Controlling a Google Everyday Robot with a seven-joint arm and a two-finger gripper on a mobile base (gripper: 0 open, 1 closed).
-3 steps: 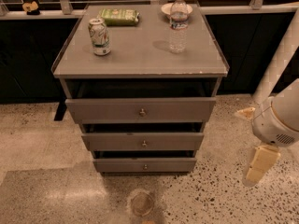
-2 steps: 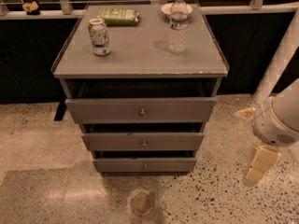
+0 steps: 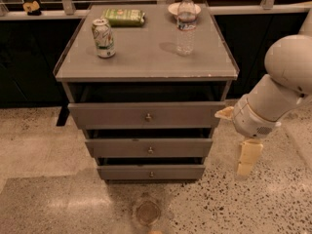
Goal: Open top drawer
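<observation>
The grey three-drawer cabinet [image 3: 146, 62] stands in the middle of the camera view. Its top drawer [image 3: 112, 115] is the widest front, with a small brass knob [image 3: 148, 116] at its centre and a dark gap above it under the cabinet top. My gripper [image 3: 237, 136] hangs to the right of the cabinet, level with the top and middle drawers, on a white arm [image 3: 290, 65]. It is open and holds nothing. One cream fingertip [image 3: 225, 113] lies close to the top drawer's right end. The other finger [image 3: 248, 157] points down toward the floor.
Two narrower drawers [image 3: 149, 148] [image 3: 151, 172] sit below the top one. On the cabinet top stand a soda can [image 3: 103, 37], a water bottle [image 3: 185, 24], a green packet [image 3: 124, 16] and a small bowl [image 3: 173, 8]. Speckled floor lies in front, dark panels behind.
My arm and gripper have moved left, toward the cabinet's right side. The drawers and the items on top have not moved.
</observation>
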